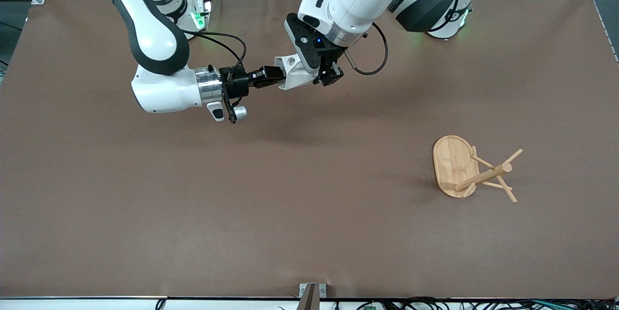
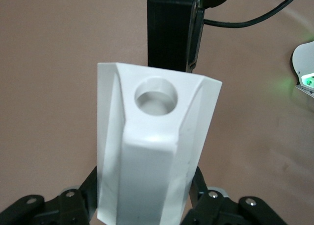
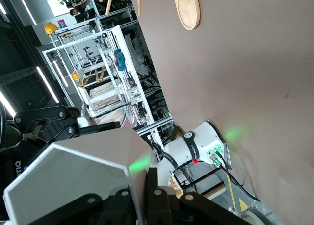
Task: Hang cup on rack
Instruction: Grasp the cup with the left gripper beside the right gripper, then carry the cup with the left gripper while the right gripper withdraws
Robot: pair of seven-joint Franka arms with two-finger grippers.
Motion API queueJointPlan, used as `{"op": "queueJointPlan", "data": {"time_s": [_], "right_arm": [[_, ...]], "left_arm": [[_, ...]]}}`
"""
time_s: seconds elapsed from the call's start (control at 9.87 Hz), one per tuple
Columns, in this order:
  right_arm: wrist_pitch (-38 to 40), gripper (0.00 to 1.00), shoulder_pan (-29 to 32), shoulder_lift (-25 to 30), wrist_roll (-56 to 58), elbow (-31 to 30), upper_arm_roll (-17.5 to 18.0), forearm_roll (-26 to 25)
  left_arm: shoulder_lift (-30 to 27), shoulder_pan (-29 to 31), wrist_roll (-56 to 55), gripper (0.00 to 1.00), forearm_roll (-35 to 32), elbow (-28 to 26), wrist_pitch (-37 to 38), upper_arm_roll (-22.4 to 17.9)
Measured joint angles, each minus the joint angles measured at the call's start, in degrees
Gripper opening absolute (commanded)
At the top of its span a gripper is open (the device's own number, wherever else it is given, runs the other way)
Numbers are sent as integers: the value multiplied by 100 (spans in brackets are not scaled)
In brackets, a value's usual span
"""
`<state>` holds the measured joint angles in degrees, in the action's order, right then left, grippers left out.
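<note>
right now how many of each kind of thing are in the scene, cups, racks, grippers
cups: 1, the white cup, held in the air between both grippers
racks: 1, the wooden rack on the table
grippers: 2, left gripper and right gripper
total: 4

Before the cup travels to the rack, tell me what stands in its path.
Nothing visible does. The cup is up in the air, gripped by both the left gripper and the right gripper. Only bare table lies between it and the rack.
</note>
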<state>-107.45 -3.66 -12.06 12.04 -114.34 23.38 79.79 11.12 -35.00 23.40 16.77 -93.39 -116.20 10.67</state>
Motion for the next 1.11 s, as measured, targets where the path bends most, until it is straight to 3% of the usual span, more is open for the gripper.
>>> {"op": "queueJointPlan", "data": {"time_s": [0.51,0.81,1.11], "right_arm": [[315,100,121,36,8,95,-155,-72],[945,100,244,256,-30,293,-1165,-1468],[1288,100,308,377,-715,958,-1963,-3859]], "left_arm": [[-66,216,114,0,-151,6,7,-8],[-91,593,115,0,-827,93,295,-57],[-207,1148,57,0,-881,431,912,-77]]}}
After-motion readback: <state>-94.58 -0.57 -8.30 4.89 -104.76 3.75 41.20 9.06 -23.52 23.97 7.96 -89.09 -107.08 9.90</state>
